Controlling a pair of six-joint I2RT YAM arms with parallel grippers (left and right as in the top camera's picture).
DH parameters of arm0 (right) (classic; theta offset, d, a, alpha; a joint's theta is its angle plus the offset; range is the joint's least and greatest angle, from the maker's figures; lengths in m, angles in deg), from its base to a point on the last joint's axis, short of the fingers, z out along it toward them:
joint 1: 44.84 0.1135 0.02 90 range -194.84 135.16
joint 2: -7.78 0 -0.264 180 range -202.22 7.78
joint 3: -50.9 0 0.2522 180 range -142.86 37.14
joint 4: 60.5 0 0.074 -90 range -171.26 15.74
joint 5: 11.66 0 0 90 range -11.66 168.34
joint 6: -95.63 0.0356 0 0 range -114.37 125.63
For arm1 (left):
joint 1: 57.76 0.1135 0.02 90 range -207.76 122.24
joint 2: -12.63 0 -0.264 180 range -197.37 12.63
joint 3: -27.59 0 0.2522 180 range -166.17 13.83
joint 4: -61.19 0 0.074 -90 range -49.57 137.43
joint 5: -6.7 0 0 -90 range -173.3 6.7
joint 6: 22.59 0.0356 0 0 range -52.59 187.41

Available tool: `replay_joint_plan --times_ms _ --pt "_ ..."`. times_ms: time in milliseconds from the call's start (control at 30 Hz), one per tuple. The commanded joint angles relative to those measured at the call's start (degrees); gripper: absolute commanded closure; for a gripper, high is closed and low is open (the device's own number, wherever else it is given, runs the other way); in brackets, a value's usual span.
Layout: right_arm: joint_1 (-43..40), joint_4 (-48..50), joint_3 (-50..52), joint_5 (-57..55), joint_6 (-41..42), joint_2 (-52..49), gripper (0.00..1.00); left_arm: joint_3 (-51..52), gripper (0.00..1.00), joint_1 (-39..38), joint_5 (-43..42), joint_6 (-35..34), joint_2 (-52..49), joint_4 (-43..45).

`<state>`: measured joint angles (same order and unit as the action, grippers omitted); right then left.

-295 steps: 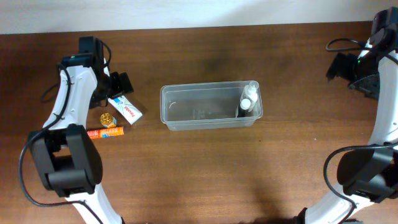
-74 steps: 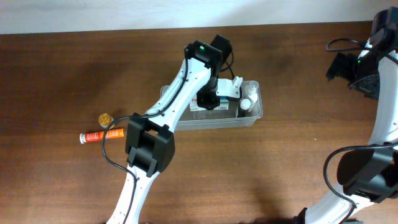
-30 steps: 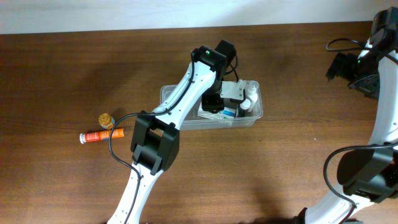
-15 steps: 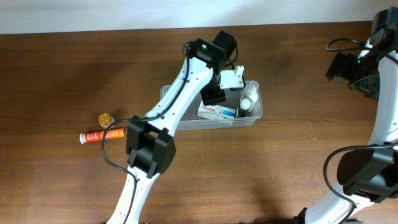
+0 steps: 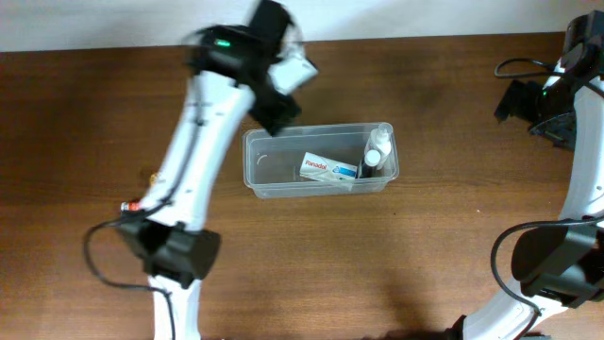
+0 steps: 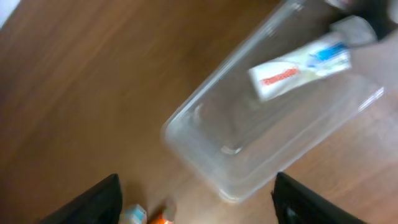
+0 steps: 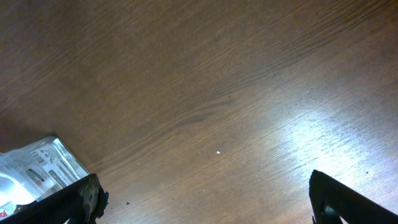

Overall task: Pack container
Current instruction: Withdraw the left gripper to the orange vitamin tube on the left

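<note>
The clear plastic container (image 5: 283,185) stands mid-table. A white Panadol box (image 5: 328,169) lies in it, with a small white bottle (image 5: 377,156) at its right end. My left gripper (image 5: 280,111) is open and empty, raised above the container's far left corner and blurred. In the left wrist view the container (image 6: 249,155) lies below the open jaws (image 6: 199,202), with the box (image 6: 298,65) inside. My right gripper (image 5: 517,102) is open and empty at the far right edge; its jaws (image 7: 208,202) hang over bare wood.
An orange tube (image 5: 129,206) lies at the left, mostly hidden by my left arm; it also shows in the left wrist view (image 6: 163,218) beside a small pale item (image 6: 134,215). The container's right end shows in the right wrist view.
My left gripper let go of the Panadol box in the container, then rose and swung up and to the left. The right arm has not moved.
</note>
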<state>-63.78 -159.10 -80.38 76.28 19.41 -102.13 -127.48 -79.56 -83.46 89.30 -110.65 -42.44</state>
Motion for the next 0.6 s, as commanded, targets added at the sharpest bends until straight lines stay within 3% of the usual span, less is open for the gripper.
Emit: replay_joint_plan --times_ms 0,133,167,300,433,567 --pt "0.1 0.2 0.0 0.1 0.7 -0.1 0.02 -1.4 0.17 7.0 0.6 -10.6 6.3 -3.0" --pt "0.1 0.2 0.0 0.1 0.7 -0.1 0.02 -1.4 0.13 13.7 0.6 -13.8 10.6 -6.8" --pt "0.1 0.2 0.0 0.1 0.7 -0.1 0.02 -1.3 0.05 15.1 0.4 -14.8 11.6 -6.8" --pt "0.1 0.2 0.0 0.1 0.7 -0.1 0.01 -1.2 0.01 20.5 -1.9 -17.1 16.7 -6.8" --pt "0.1 0.2 0.0 0.1 0.7 -0.1 0.01 0.3 0.01 23.9 -1.9 -18.9 22.4 -6.8" --pt "0.1 0.2 0.0 0.1 0.7 -0.1 0.02 8.8 0.01 26.7 1.3 -21.3 29.7 -6.8"
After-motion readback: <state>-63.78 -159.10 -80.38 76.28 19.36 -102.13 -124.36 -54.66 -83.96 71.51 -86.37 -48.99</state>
